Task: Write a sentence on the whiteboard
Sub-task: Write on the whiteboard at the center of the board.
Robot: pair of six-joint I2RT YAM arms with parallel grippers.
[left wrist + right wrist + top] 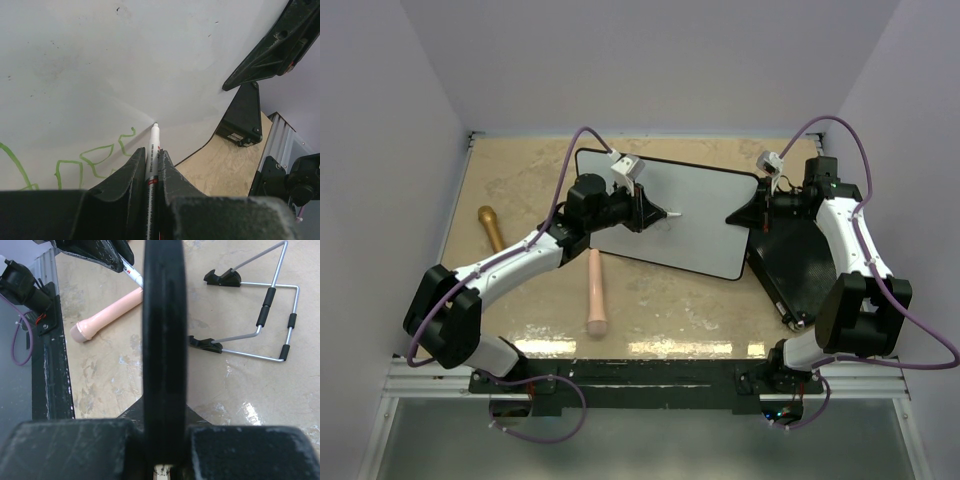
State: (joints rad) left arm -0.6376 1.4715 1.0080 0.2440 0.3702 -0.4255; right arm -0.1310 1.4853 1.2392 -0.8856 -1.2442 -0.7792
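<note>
Pink cylindrical handle (596, 292) lies on beige table (520, 180) | left gripper (151, 155) clamped on white-barrelled marker (154, 142), tip touching glossy white black-rimmed whiteboard (705, 220) mid-table, beside green handwritten sentence (95, 157), partly seen | right gripper (164, 412) clamped on the whiteboard's right edge

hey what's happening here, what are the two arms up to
The left gripper is shut on a white-barrelled marker. The marker's tip meets the whiteboard just past some green handwriting, so a sentence looks partway written. The right gripper is clamped on the board's black rim, seemingly steadying it. A pink cylinder and a wire stand lie unused on the table.
</note>
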